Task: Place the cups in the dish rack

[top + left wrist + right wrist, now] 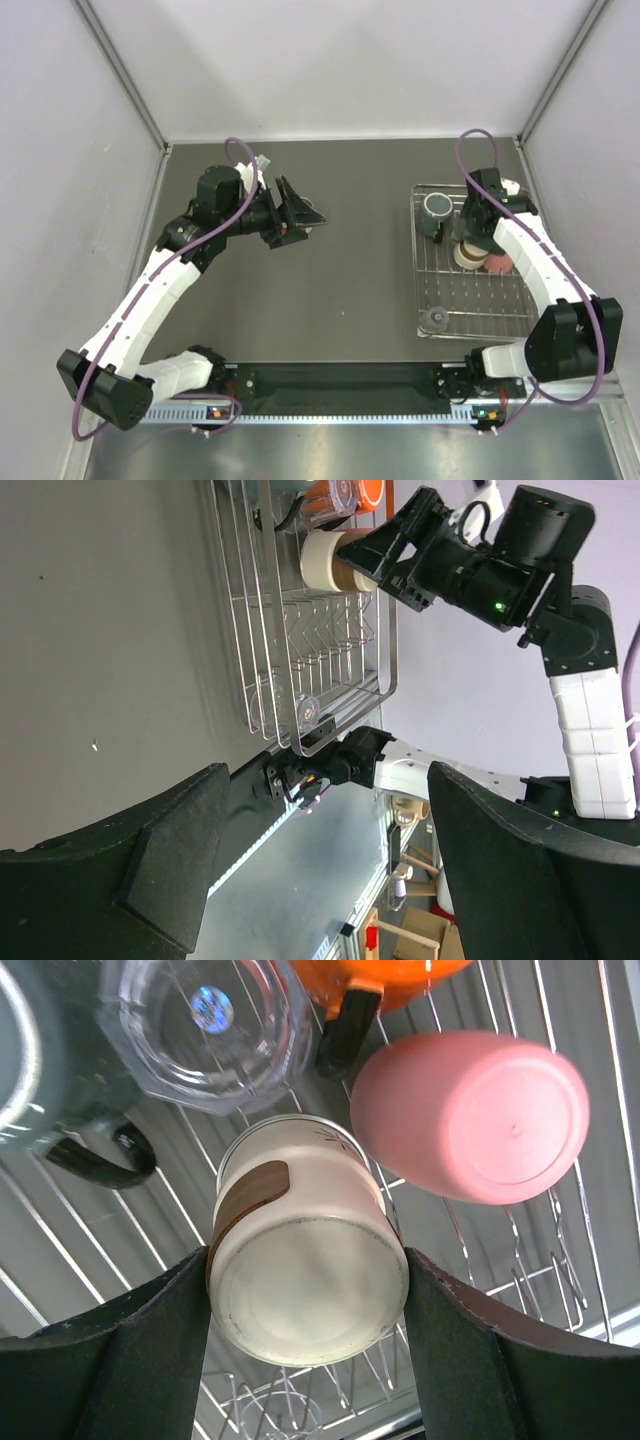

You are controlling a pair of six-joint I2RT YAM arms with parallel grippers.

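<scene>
While the left gripper [297, 215] is being held wide open and empty above the table [350, 290] on the left, well apart from the rack, nothing is being carried by it. As far as the overhead view shows, one cup is still being left standing on the table outside the rack.

Toward the right, the dish rack [480, 300] is being filled. A grey-green mug [437, 207] is being kept at its far left corner, and a clear cup [435, 320] at its near left corner. A clear tumbler [205, 1030], an orange cup [380, 980] and a pink cup [470, 1115] are being held by the wires in the far half.

Over the middle of the rack, a cream cup [305, 1290] with a brown band is being gripped by the right gripper [468, 248], its fingers being pressed against both sides, just beside the pink cup.

The task is judged to be nearly finished. Only the setting down and release of this cream cup and the loading of the cup on the table appear to be outstanding.
</scene>
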